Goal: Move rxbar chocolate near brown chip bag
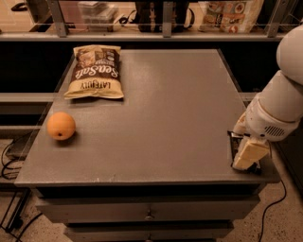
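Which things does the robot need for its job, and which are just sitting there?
Needed for the job:
rxbar chocolate, at the table's right edge
brown chip bag, far left
gripper, right over the bar

Just lying about:
orange, on the left
snack packets on the back shelf
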You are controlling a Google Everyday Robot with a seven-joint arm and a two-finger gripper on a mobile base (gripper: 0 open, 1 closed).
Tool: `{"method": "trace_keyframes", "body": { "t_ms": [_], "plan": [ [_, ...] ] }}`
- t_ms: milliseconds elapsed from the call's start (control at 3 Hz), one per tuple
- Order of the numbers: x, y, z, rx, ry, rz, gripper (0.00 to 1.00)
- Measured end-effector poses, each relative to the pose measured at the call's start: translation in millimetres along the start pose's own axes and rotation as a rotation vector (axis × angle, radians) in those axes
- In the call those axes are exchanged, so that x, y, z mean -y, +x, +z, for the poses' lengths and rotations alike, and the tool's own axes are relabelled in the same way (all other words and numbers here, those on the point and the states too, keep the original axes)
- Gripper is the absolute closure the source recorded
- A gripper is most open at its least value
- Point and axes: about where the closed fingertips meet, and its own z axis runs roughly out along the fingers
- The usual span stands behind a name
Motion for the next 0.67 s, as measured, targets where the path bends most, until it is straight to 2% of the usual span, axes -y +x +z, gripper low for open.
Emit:
{"method": "trace_keyframes", "body": {
  "t_ms": [667],
  "plan": [
    [-0.7,-0.7,-2.7,0.003,-0.007,-0.001,0.88]
  ]
}}
